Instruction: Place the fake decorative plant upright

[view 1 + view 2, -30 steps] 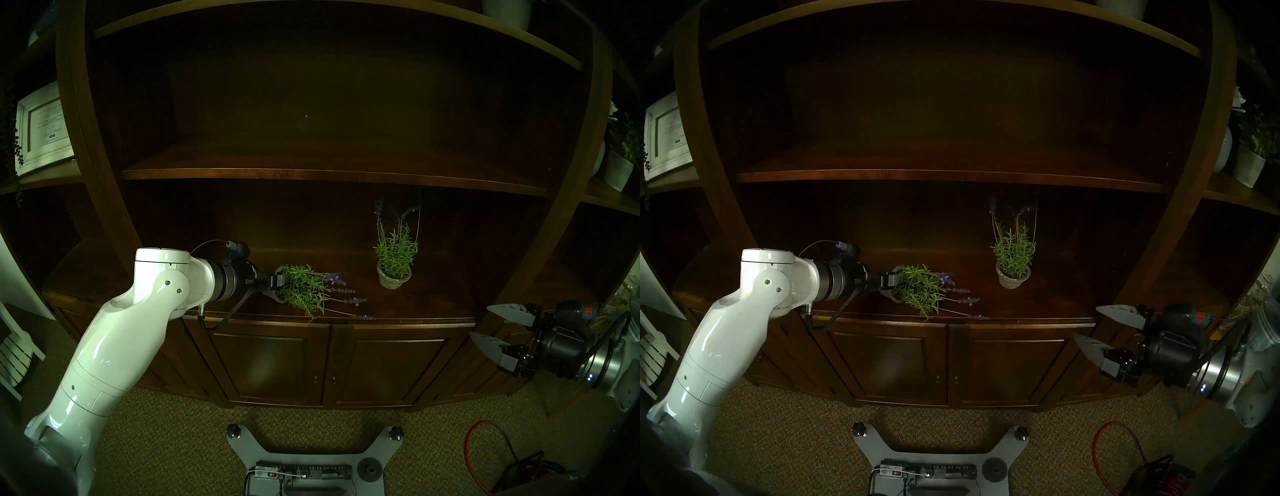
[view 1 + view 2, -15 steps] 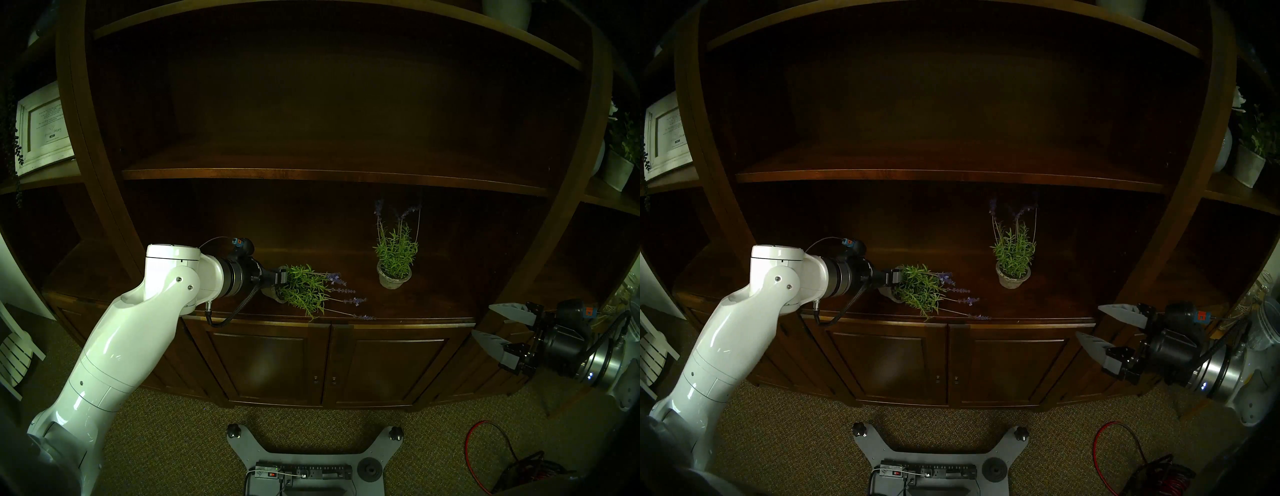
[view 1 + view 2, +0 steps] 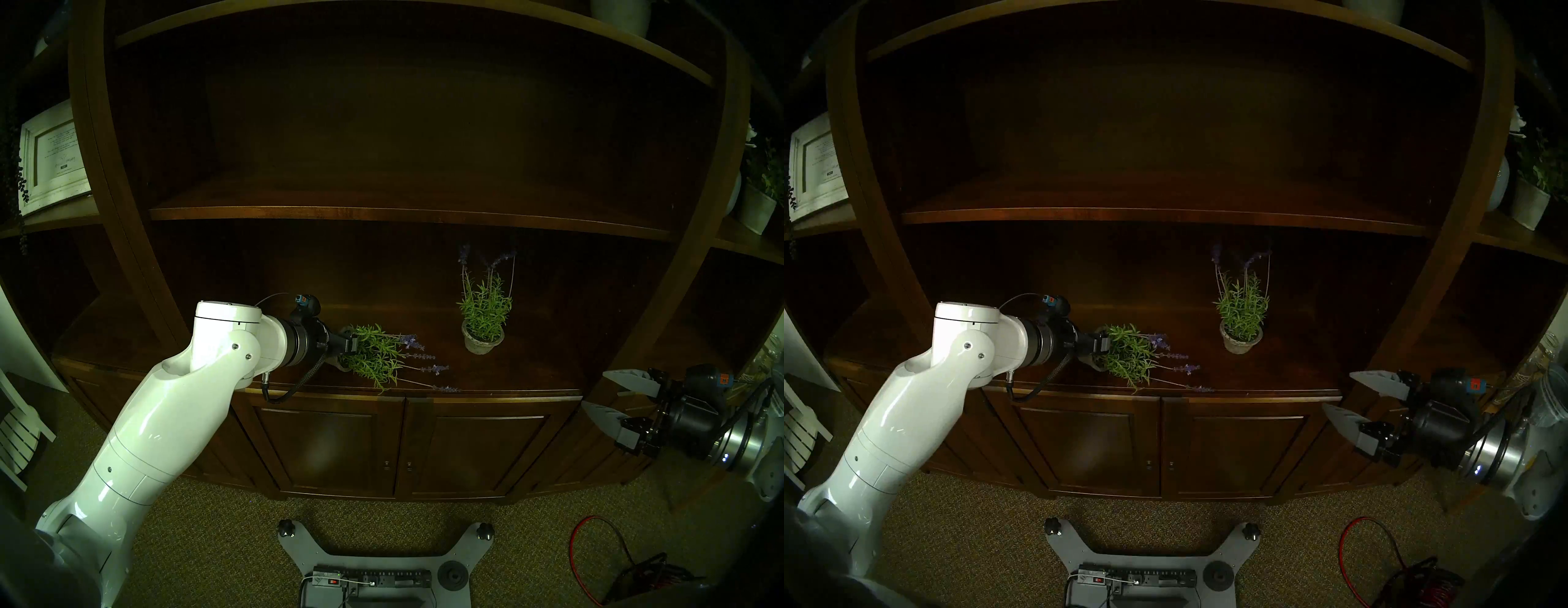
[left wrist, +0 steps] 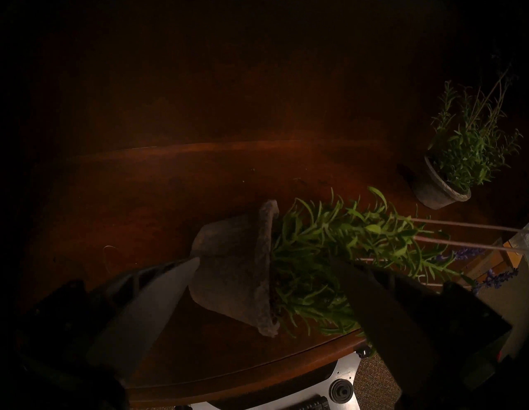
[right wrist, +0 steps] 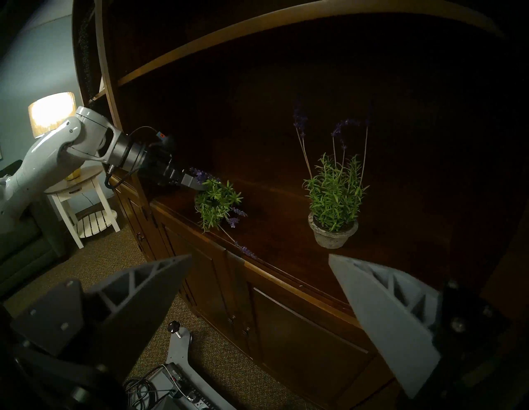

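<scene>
Green toppled lavender plant (image 3: 377, 356) lies on the cabinet surface (image 3: 530, 365); left pincer (image 4: 266, 275) gapes wide, straddling its pot (image 4: 234, 275), gripping nothing; right pincer (image 3: 602, 395) gapes empty.

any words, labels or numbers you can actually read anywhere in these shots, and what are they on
None can be read.
Framed print on the left side shelf: lines of text and a small dark label, too small and blurred to read.
Power strip on the robot's base: a red switch and sockets, no legible marking.
Orange-and-blue tag by the right gripper: no legible print.
Fallen plant pot and upright plant pot: no labels visible.
</scene>
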### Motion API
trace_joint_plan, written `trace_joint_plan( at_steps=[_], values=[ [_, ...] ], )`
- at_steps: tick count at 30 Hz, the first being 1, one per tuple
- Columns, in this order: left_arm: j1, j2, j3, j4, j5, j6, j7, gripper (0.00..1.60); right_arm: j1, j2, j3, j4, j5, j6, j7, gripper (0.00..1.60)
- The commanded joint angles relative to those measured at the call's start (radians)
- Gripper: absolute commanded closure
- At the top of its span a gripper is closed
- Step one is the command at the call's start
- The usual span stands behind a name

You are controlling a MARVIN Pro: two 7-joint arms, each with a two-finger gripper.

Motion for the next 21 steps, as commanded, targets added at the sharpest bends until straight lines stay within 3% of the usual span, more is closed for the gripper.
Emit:
trace_joint_plan(
  at_steps=[1,7,8,9,12,21],
  values=[
    [-0.048,0.000,-0.011,-0.014,0.000,-0.001,0.005,0.00,0.010,-0.005,0.001,-0.003,0.011,-0.015,0.007,0.00],
    [-0.058,-0.004,-0.006,0.001,-0.002,-0.001,0.009,0.02,0.008,-0.002,0.001,0.002,0.021,-0.015,0.013,0.00],
    [-0.059,-0.005,-0.006,0.006,-0.003,-0.001,0.008,0.12,0.008,-0.001,0.001,0.002,0.023,-0.015,0.014,0.00],
    [-0.063,-0.007,-0.003,0.020,-0.002,-0.001,0.007,0.33,0.008,0.000,0.001,0.004,0.027,-0.015,0.016,0.00],
    [-0.066,-0.009,0.001,0.029,-0.001,-0.001,0.006,0.45,0.009,0.002,0.001,0.006,0.031,-0.015,0.019,0.00],
    [-0.083,-0.016,0.024,0.062,0.012,-0.001,-0.005,0.48,0.016,0.010,0.001,0.013,0.047,-0.015,0.029,0.00]
  ],
)
